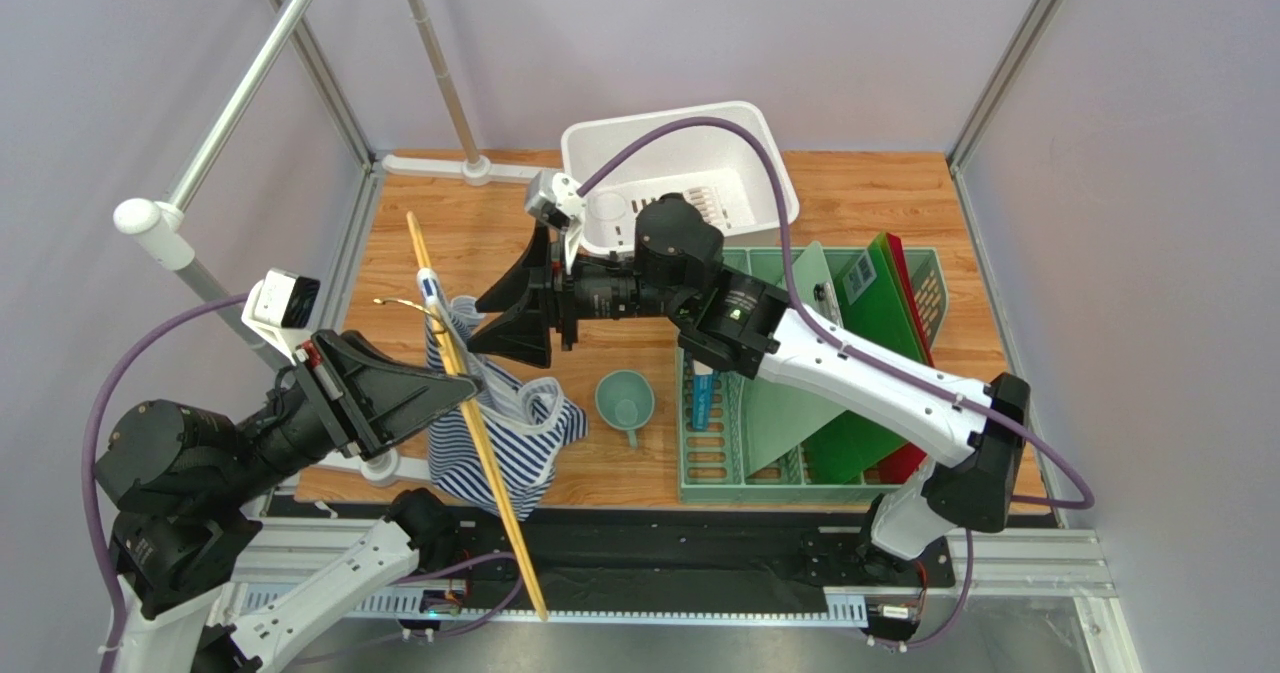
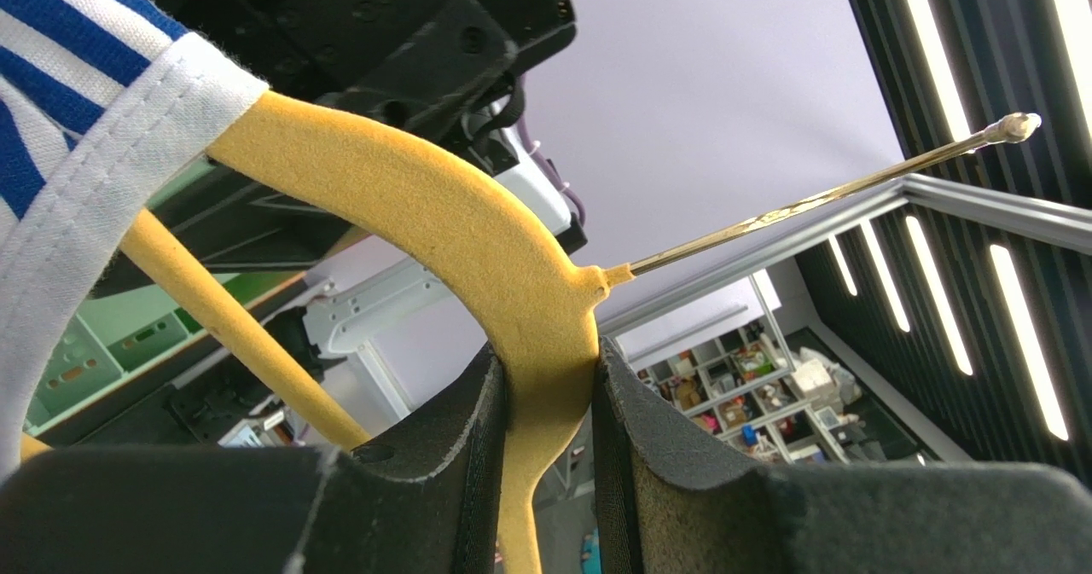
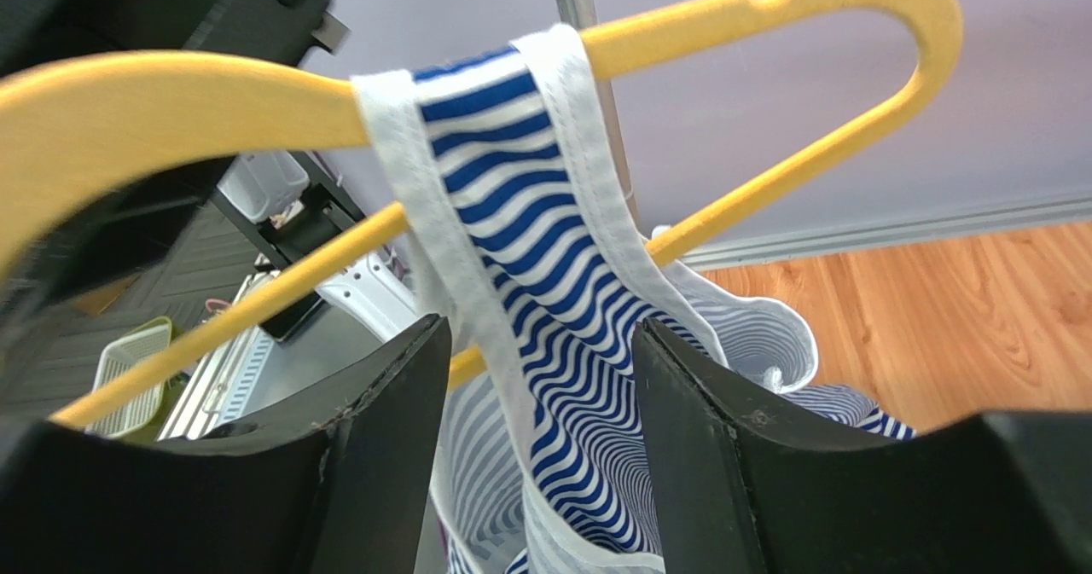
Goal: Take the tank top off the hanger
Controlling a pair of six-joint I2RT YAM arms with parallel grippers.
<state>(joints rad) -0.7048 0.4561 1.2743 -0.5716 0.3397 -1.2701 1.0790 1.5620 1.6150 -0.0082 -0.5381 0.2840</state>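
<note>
left gripper (image 2: 549, 389): right up in the lens, fingers clamped on the yellow hanger (image 2: 423, 203) just below its metal hook (image 2: 820, 197)
right gripper (image 3: 536, 337): fingers spread wide, a strap of the tank top (image 3: 513, 165) running between them, can't tell if they touch it
tank top: that strap's looped over the hanger's arm, rest hangs bunched over the table (image 1: 902, 193), near-left
hanger: up in the air, tilted

The thin yellow hanger (image 1: 519, 546) is hovering tilted just left of the green cup (image 1: 624, 400). The navy-and-white striped tank top (image 1: 511, 433) is hanging from it, 1 white-edged strap looping over a sloping shoulder, its body bunching below.
</note>
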